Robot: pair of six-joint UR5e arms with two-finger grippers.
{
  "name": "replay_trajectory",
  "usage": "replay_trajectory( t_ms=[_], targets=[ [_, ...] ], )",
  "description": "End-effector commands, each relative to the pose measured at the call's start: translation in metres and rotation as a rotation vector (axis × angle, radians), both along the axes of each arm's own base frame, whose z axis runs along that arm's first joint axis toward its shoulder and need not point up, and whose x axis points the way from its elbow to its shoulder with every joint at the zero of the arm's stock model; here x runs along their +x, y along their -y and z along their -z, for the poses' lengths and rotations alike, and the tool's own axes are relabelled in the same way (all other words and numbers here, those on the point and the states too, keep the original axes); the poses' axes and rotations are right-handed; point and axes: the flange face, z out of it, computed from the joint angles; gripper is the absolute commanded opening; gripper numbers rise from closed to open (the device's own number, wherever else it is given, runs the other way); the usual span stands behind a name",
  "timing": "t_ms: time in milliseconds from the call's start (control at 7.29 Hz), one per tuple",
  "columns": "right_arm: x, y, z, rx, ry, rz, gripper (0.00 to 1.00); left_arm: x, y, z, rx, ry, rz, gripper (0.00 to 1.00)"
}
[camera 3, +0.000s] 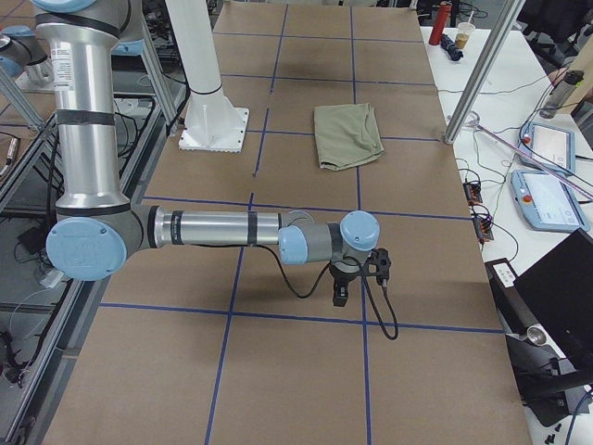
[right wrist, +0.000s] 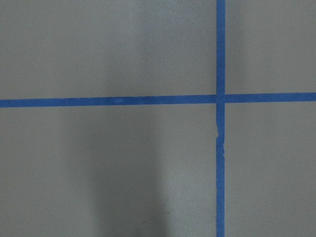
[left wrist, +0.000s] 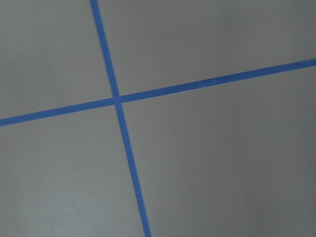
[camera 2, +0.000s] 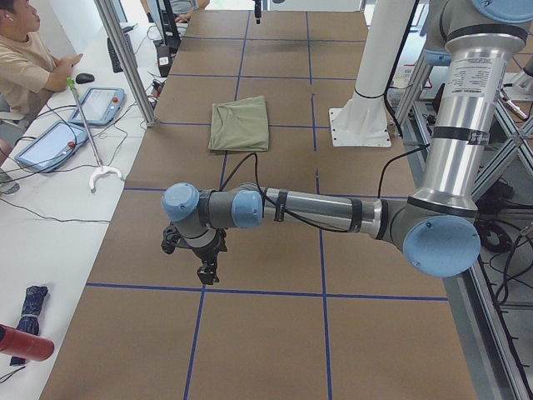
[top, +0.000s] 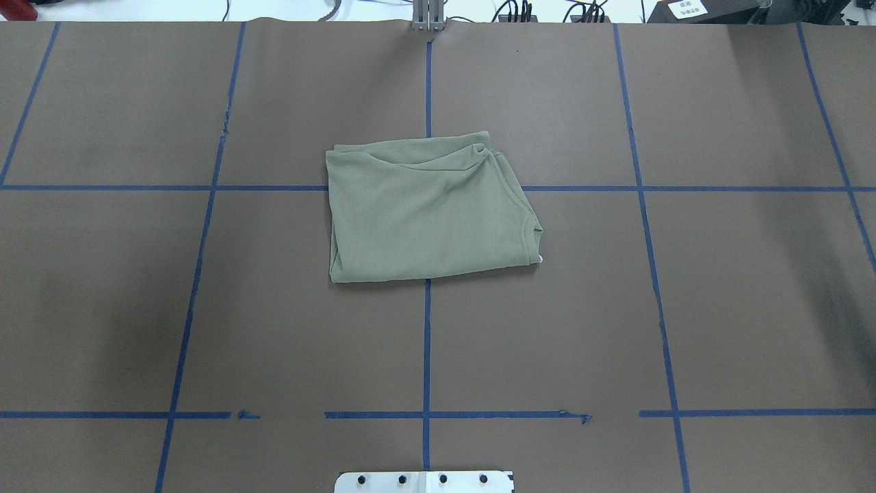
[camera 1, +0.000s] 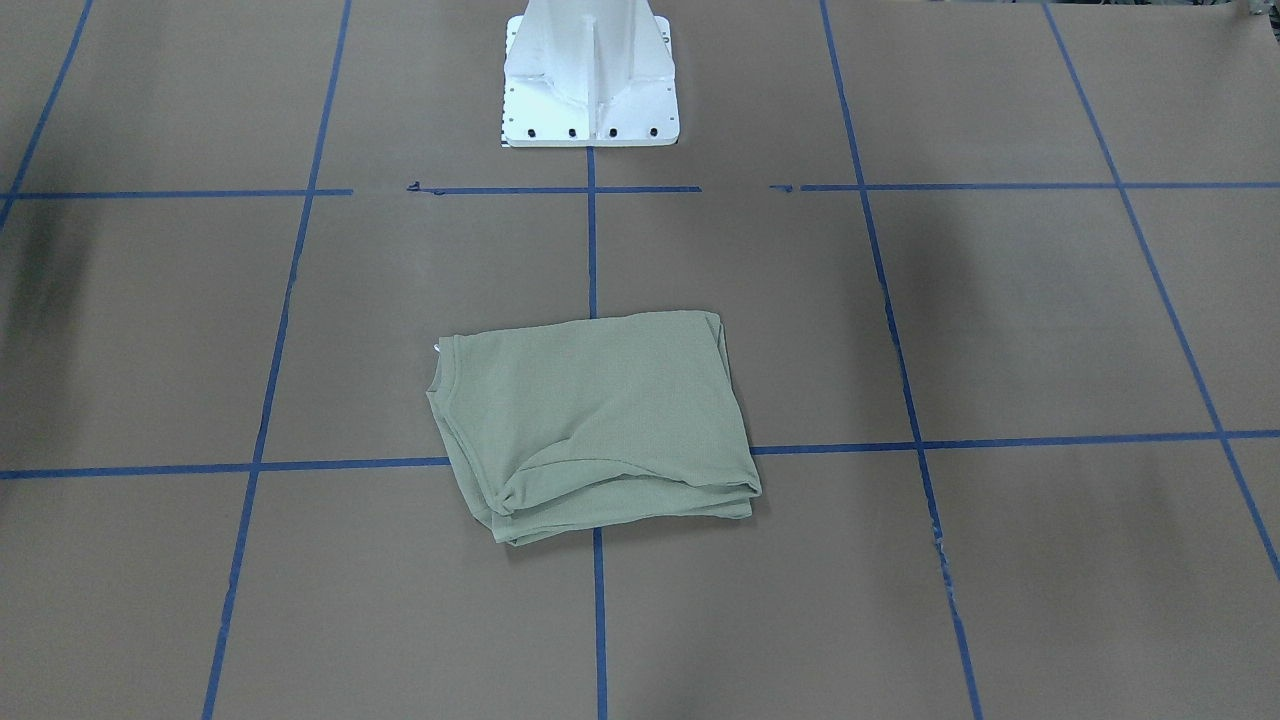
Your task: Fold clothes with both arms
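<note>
While the shirt lies folded into a compact packet at the middle of the bench, both arms hang far out towards opposite ends. The left fingers and right fingers are each well apart from it, so you must bring both inward. Neither arm looks clearly nearer. The packet's long axis runs across the bench from left to right, with the collar at the right arm's end and the layered edges on the far side from the robot. I cannot tell whether either pair of fingers is spread or pressed together, as they show only in the side views. Each wrist view gives only bare paper and crossing tape. The sleeves are hidden inside the fold.
</note>
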Motion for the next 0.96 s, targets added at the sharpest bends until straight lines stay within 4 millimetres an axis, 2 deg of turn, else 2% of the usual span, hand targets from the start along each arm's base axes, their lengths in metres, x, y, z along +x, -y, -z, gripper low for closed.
replay_trajectory(
  t_ms=[0,549,686,823],
  targets=[
    [0.000,-0.001,0.000,0.001,-0.003,-0.005,1.00,-0.004,0.002,-0.024,-0.019,-0.001,0.007,1.00],
    [0.011,0.016,0.009,0.054,-0.148,-0.031,1.00,-0.002,0.011,-0.012,0.034,-0.005,0.004,1.00],
    [0.012,0.012,0.001,0.035,-0.150,-0.029,1.00,-0.002,0.011,-0.012,0.034,-0.005,0.004,1.00],
    [0.010,0.007,0.002,0.030,-0.110,-0.023,1.00,-0.002,0.011,-0.011,0.036,-0.006,0.004,1.00]
  ],
)
